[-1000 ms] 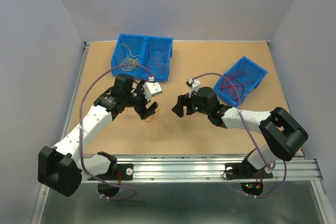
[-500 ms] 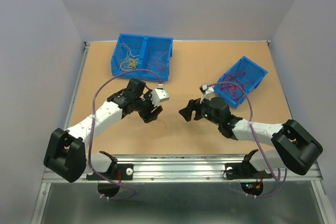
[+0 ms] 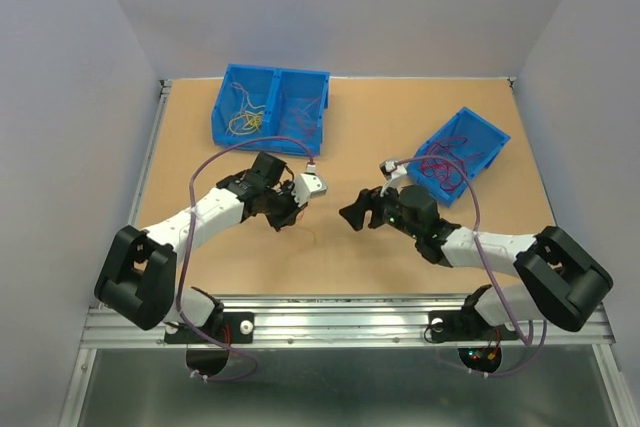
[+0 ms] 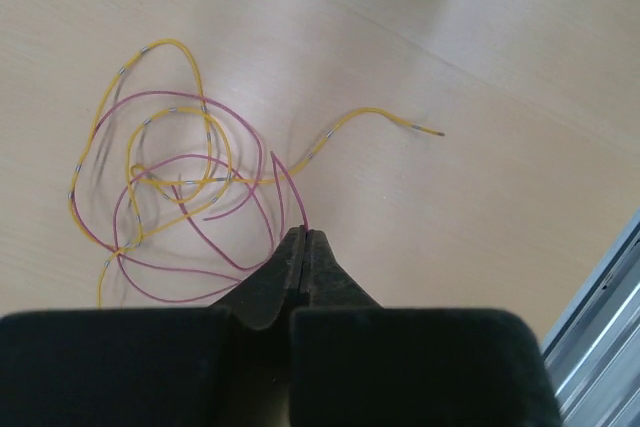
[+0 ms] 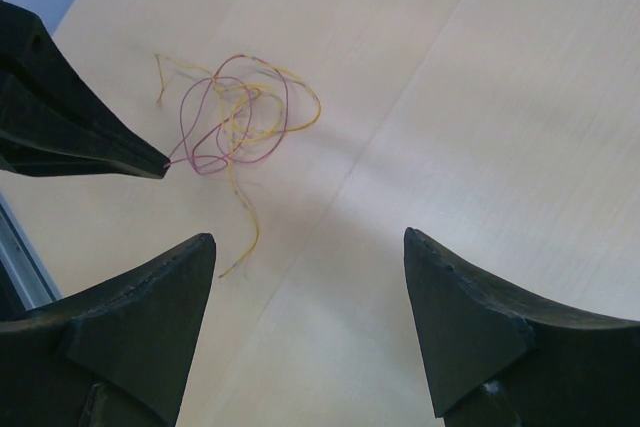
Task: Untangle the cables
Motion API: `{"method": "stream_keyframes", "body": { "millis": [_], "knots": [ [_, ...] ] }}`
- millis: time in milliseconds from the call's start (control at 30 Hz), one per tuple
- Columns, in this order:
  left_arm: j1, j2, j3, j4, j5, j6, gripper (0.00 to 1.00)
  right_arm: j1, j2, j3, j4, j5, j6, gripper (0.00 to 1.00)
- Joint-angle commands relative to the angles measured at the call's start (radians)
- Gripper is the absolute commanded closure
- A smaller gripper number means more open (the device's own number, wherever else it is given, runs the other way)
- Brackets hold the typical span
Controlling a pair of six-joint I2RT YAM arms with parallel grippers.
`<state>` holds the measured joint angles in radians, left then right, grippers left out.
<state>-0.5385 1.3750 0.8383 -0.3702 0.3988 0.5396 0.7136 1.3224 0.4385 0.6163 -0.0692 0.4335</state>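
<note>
A loose tangle of thin cables lies on the tan table: a yellow cable point(image 4: 190, 65) and a magenta cable point(image 4: 232, 119) looped through each other. My left gripper point(image 4: 304, 235) is shut, its tips pinching one end of the magenta cable just right of the tangle. The right wrist view shows the same tangle point(image 5: 240, 117), with the left fingertips point(image 5: 150, 162) holding the magenta end at its near-left side. My right gripper point(image 5: 308, 235) is open and holds nothing, a short way from the tangle. From above, the left gripper point(image 3: 286, 218) and the right gripper point(image 3: 356, 214) face each other mid-table.
A blue double bin point(image 3: 275, 72) with yellow wires in it stands at the back left. A single blue bin point(image 3: 484, 168) with red wires sits at the back right. A metal rail point(image 3: 350, 322) runs along the near edge, close to the left gripper's right side point(image 4: 600, 297).
My left gripper has closed on the magenta cable end, and its arm has shifted lower. The right arm drew right at first, then stayed still, open.
</note>
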Motion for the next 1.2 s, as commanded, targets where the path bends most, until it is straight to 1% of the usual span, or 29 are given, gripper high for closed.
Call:
{"method": "stream_keyframes", "body": {
  "millis": [0, 100, 167, 267, 500, 567, 667, 767, 900, 1033, 1167],
  "knots": [
    [-0.015, -0.051, 0.05, -0.019, 0.021, 0.034, 1.0, 0.001, 0.064, 0.006, 0.103, -0.076, -0.041, 0.19],
    [-0.015, -0.103, 0.08, -0.047, 0.04, 0.051, 1.0, 0.001, 0.107, 0.008, 0.189, -0.156, -0.062, 0.18],
    [-0.015, -0.158, 0.128, -0.105, 0.092, 0.069, 1.0, 0.006, 0.144, 0.016, 0.249, -0.193, -0.076, 0.18],
    [-0.017, -0.178, 0.195, -0.168, 0.127, 0.069, 1.0, 0.015, 0.182, 0.052, 0.266, -0.219, -0.105, 0.18],
    [-0.017, -0.202, 0.333, -0.263, 0.132, 0.062, 1.0, 0.049, 0.268, 0.153, 0.287, -0.222, -0.17, 0.18],
    [-0.017, -0.223, 0.381, -0.268, 0.129, 0.046, 1.0, 0.05, 0.287, 0.169, 0.287, -0.219, -0.167, 0.19],
    [-0.015, -0.252, 0.453, -0.259, 0.129, -0.007, 1.0, 0.056, 0.313, 0.163, 0.336, -0.242, -0.161, 0.18],
    [-0.017, -0.267, 0.533, -0.256, 0.169, -0.059, 1.0, 0.066, 0.34, 0.163, 0.404, -0.26, -0.16, 0.18],
    [-0.017, -0.252, 0.654, -0.263, 0.201, -0.122, 1.0, 0.07, 0.38, 0.201, 0.428, -0.221, -0.167, 0.18],
    [-0.017, -0.203, 0.772, -0.28, 0.244, -0.161, 1.0, 0.083, 0.437, 0.264, 0.439, -0.242, -0.182, 0.18],
    [-0.017, -0.175, 0.896, -0.253, 0.235, -0.21, 1.0, 0.099, 0.515, 0.334, 0.436, -0.206, -0.171, 0.21]
  ]
}}
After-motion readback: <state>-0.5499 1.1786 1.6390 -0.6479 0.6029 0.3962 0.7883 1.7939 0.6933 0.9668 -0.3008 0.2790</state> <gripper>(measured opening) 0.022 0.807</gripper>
